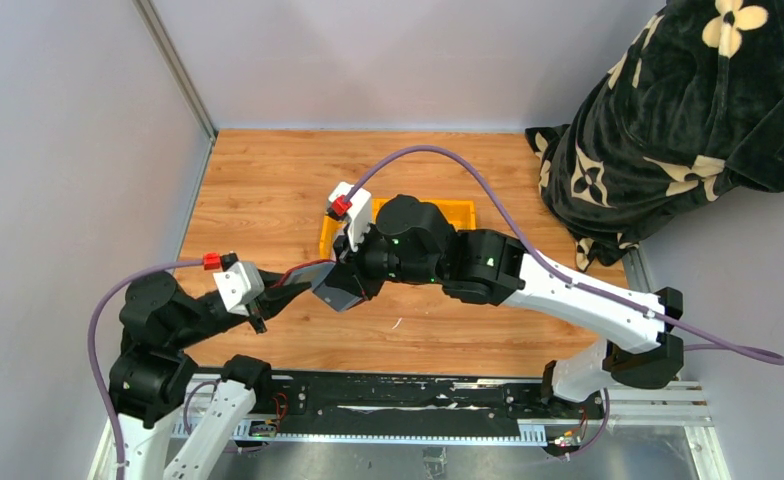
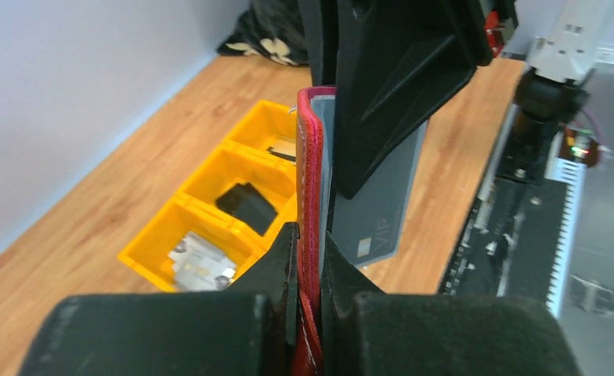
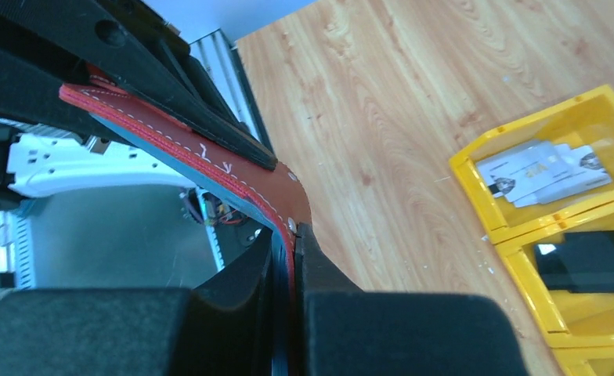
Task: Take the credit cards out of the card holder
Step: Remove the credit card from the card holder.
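Left pincer (image 2: pixel 308 239) and right pincer (image 3: pixel 292 233) each pinch the card holder (image 2: pixel 310 176) between them.

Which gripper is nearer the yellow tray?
Right. The right gripper hangs just short of the yellow tray, shut on the card holder; the left gripper clamps it farther left.

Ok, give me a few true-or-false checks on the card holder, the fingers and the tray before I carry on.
1. The left gripper and right gripper both have their fingers shut on the card holder. True.
2. The yellow tray holds nothing. False: a black card and silvery cards lie in separate compartments.
3. A grey card sticks out of the card holder. True.
4. The card holder lies in the yellow tray. False: it is held up between the two grippers, apart from the tray.
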Controlling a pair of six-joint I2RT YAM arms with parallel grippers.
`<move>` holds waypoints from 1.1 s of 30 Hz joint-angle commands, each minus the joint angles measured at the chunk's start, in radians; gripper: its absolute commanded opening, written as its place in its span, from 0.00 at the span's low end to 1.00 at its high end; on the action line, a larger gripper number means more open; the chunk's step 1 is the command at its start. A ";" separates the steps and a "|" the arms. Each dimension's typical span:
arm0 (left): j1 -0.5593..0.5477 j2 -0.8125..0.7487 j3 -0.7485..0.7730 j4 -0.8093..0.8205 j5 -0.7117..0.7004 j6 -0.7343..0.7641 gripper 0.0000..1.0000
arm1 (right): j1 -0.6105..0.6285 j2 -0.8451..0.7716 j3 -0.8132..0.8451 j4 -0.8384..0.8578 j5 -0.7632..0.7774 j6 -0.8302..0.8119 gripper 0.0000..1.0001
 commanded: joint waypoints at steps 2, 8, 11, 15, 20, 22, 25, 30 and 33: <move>0.000 0.106 0.079 -0.127 0.196 -0.077 0.00 | -0.062 -0.055 -0.070 0.077 -0.320 -0.009 0.17; 0.000 0.178 0.130 -0.128 0.295 -0.222 0.00 | -0.140 -0.145 -0.230 0.262 -0.589 -0.050 0.62; 0.000 0.197 0.138 -0.128 0.346 -0.281 0.00 | -0.143 -0.185 -0.263 0.342 -0.607 -0.077 0.69; 0.000 0.207 0.136 -0.128 0.394 -0.331 0.00 | -0.148 -0.163 -0.220 0.353 -0.636 -0.086 0.69; 0.000 0.218 0.141 -0.128 0.420 -0.369 0.00 | -0.150 -0.086 -0.143 0.349 -0.682 -0.051 0.51; 0.000 0.222 0.149 -0.130 0.434 -0.393 0.00 | -0.152 -0.063 -0.126 0.349 -0.697 -0.030 0.38; 0.000 0.224 0.153 -0.128 0.461 -0.416 0.00 | -0.158 -0.057 -0.129 0.368 -0.717 -0.004 0.14; 0.000 0.225 0.162 -0.130 0.447 -0.448 0.50 | -0.213 -0.083 -0.185 0.463 -0.732 0.116 0.00; 0.000 0.235 0.163 -0.131 0.395 -0.462 0.97 | -0.286 -0.127 -0.290 0.658 -0.768 0.281 0.00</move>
